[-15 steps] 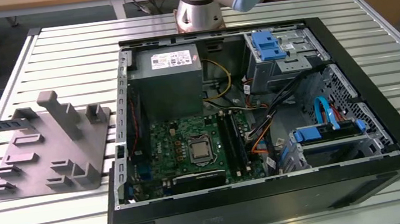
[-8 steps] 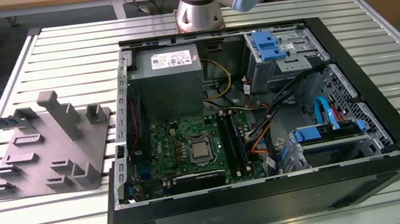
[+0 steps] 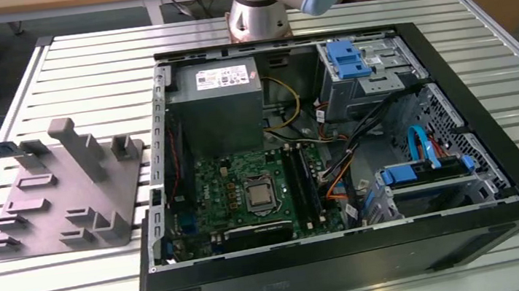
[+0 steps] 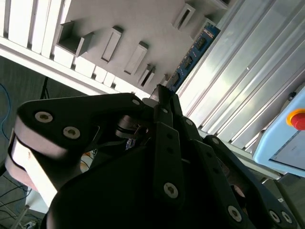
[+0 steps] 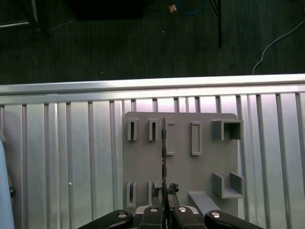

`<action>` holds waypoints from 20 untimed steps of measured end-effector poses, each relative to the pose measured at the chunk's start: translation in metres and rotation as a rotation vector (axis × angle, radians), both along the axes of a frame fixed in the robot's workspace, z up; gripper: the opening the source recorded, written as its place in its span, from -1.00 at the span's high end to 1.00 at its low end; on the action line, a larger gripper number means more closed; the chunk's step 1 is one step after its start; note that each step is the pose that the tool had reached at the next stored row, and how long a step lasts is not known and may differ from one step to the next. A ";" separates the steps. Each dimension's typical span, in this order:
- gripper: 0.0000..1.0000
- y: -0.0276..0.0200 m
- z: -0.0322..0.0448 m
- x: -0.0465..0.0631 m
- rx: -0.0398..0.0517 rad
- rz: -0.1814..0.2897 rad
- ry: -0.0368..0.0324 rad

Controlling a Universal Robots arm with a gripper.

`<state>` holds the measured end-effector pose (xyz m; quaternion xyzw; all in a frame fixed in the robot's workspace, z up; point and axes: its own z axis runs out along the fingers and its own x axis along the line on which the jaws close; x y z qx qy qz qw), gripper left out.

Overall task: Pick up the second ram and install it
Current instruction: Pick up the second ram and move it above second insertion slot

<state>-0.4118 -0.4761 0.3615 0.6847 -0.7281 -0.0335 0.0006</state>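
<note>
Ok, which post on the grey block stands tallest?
The slab-like post between two shorter ones in the exterior view; it rises well above every other post on the grey block. The gripper holds the second ram.

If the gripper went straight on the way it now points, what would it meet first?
Most likely the grey plastic block with upright posts, which lies straight ahead of the gripper in the first wrist view. The thin dark blue-green circuit-board stick clamped in it would probably touch first; depth is unclear.

Black gripper (image 4: 162,95) tips clamp near end of second ram (image 4: 194,51); stick runs alongside grey block (image 4: 119,24) w/ slots; slatted table (image 4: 248,81) beyond; red button (image 4: 298,119) on pale-blue box (image 4: 281,145).
</note>
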 end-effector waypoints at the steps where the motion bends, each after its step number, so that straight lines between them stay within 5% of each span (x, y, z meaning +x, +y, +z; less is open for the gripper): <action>1: 0.73 0.0000 0.0026 0.000 0.0000 0.000 0.0000; 11: 0.73 0.0000 0.0301 0.000 0.0000 0.000 0.0000; 20: 0.73 0.0000 0.0306 0.001 0.0001 0.000 0.0003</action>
